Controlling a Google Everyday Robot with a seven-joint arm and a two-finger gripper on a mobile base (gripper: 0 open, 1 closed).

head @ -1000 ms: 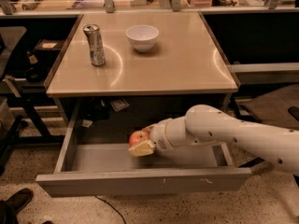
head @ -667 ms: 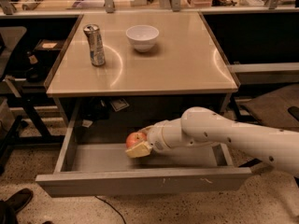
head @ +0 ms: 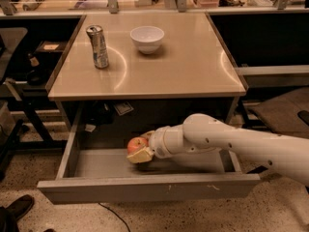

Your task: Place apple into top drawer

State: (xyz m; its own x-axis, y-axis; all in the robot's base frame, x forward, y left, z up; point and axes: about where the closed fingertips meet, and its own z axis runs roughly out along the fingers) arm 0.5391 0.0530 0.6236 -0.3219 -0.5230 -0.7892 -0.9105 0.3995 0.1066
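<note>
Camera view: tan table (head: 193,76); grey top drawer (head: 145,188) open beneath it; white arm (head: 241,141) reaching in from the right. White bowl (head: 147,37) and silver can (head: 98,46) on tabletop. Gripper (head: 140,147) inside drawer, fingers clamped around red apple (head: 135,142), left of centre.

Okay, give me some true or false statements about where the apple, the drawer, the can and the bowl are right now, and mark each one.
1. The top drawer is pulled open. True.
2. The apple sits on the tabletop next to the bowl. False: the claw holds it, low inside the open drawer, left of the middle.
3. A metal can stands upright on the tabletop, to the left of the white bowl as the camera sees it. True.
4. The white bowl lies inside the drawer. False: it stands on the tabletop, near the back edge.
</note>
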